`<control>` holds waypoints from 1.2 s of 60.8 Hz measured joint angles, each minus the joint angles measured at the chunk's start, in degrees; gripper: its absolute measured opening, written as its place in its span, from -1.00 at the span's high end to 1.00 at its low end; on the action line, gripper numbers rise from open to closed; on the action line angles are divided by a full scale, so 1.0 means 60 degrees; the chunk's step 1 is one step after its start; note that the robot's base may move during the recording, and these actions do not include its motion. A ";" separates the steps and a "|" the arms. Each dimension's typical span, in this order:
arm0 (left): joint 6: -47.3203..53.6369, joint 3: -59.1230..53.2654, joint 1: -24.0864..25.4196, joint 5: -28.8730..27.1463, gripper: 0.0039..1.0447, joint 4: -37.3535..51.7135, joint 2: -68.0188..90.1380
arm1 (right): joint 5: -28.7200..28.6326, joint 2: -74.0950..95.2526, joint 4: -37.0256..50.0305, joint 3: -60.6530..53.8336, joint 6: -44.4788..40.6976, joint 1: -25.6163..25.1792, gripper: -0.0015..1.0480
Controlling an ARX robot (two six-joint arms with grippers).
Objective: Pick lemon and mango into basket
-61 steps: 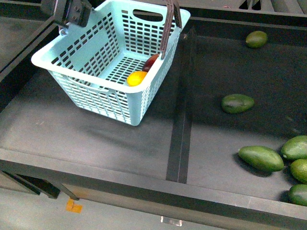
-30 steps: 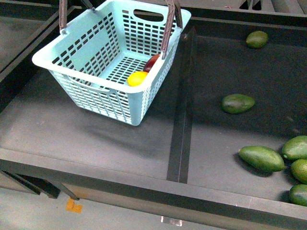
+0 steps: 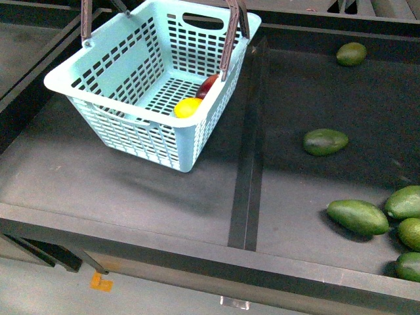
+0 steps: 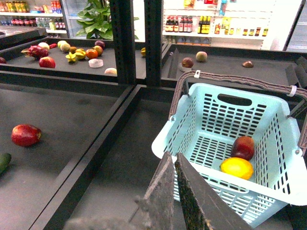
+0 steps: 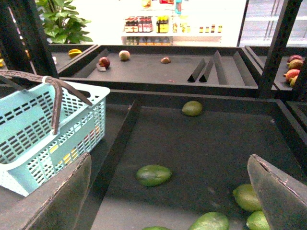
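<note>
The turquoise basket (image 3: 134, 118) stands on the left shelf section with its brown handles (image 3: 230, 36) raised. The yellow lemon (image 3: 188, 107) and the dark red mango (image 3: 207, 85) lie inside it against the right wall. In the left wrist view the basket (image 4: 192, 127) holds the lemon (image 4: 236, 167) and the mango (image 4: 243, 147). My left gripper (image 4: 173, 160) is shut and empty, in front of the basket's near corner. My right gripper (image 5: 168, 191) is open and empty above the right shelf section, with the basket (image 5: 29, 139) to its side. Neither gripper shows in the front view.
Several dark green oval fruits (image 3: 324, 141) lie on the right shelf section, most near its right edge (image 3: 400, 216). A raised black divider (image 3: 251, 131) separates the two sections. A red fruit (image 4: 26, 134) lies on the neighbouring shelf in the left wrist view.
The left arm, seen a second ago at the basket's far left corner, has left the front view. The basket and the fruit in it have barely moved.
</note>
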 joint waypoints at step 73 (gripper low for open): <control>0.0022 -0.0310 0.0007 0.0000 0.94 -0.6830 -0.7388 | 0.0000 0.0000 0.0000 0.0000 0.0000 0.0000 -0.83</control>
